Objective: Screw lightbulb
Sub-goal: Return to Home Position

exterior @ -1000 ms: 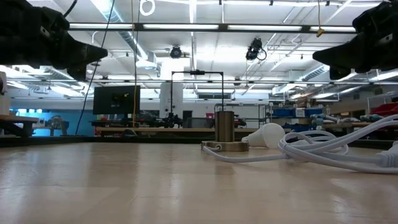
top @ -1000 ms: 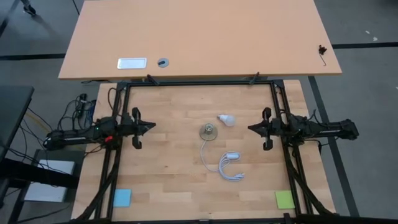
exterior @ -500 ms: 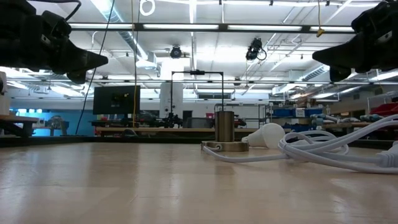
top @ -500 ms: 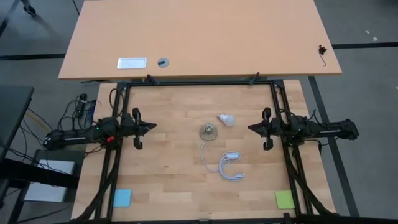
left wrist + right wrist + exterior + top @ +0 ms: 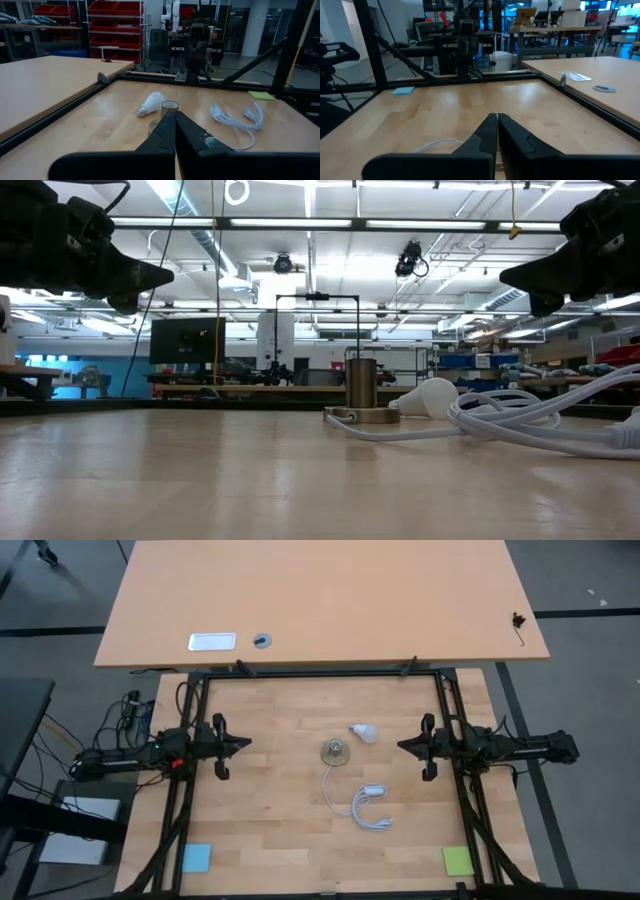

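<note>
The white lightbulb (image 5: 364, 732) lies on its side on the wooden table, just to the far right of the round metal socket (image 5: 335, 751). In the low view the lightbulb (image 5: 425, 398) rests beside the upright socket (image 5: 362, 390). A coiled white cord (image 5: 368, 805) runs from the socket toward the near edge. My left gripper (image 5: 248, 743) hovers at the table's left, shut and empty, pointing level at the socket (image 5: 169, 107) and lightbulb (image 5: 151, 103). My right gripper (image 5: 400, 746) hovers at the right, shut and empty (image 5: 497, 116).
A black frame (image 5: 320, 675) borders the table. A blue note (image 5: 196, 857) lies at the near left corner and a green note (image 5: 458, 860) at the near right. A second tabletop (image 5: 320, 600) stands beyond the far edge. Bare wood lies between each gripper and the socket.
</note>
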{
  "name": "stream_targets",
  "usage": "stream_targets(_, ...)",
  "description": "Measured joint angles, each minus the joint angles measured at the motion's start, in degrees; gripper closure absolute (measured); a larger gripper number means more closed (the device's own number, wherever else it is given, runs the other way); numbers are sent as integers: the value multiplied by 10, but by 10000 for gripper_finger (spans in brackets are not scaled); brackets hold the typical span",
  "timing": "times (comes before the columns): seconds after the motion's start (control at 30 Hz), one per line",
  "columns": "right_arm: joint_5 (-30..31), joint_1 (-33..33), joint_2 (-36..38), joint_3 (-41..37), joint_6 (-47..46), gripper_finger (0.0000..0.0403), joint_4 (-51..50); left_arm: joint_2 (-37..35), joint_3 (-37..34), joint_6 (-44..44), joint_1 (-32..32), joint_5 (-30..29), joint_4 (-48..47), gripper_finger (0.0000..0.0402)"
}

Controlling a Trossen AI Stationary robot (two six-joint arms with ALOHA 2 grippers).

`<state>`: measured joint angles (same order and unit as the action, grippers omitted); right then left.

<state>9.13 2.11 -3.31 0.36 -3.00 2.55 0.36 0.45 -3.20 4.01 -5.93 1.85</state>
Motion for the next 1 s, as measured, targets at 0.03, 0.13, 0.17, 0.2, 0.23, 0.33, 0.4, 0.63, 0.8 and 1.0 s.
stream_targets(0.03, 0, 0, 0, 0, 0, 379, 0, 0, 0, 0, 0, 0, 0, 401)
stream_targets(0.13, 0, 0, 0, 0, 1, 381, 0, 0, 0, 0, 0, 0, 0, 401)
stream_targets(0.17, -1, 0, 0, 0, 1, 382, 0, 0, 0, 0, 0, 0, 0, 401)
stream_targets(0.2, -1, 0, 0, 0, 1, 382, 0, 0, 0, 0, 0, 0, 0, 401)
stream_targets(0.23, -1, 0, 0, 0, 1, 383, 0, 0, 0, 0, 0, 0, 0, 401)
stream_targets(0.33, -2, 0, 0, 0, 1, 384, 0, 0, 0, 0, 0, 0, 0, 401)
stream_targets(0.4, -2, 0, 0, 0, 1, 383, 0, 0, 0, 0, 0, 0, 0, 401)
stream_targets(0.63, -2, 0, 0, 0, 1, 385, 0, 0, 0, 0, 0, -1, 0, 400)
stream_targets(0.8, -2, 0, 0, 0, 1, 386, 0, 0, 0, 0, 0, -1, 0, 400)
stream_targets(1.0, -2, 0, 0, 0, 1, 383, 0, 0, 0, 0, 0, -1, 0, 400)
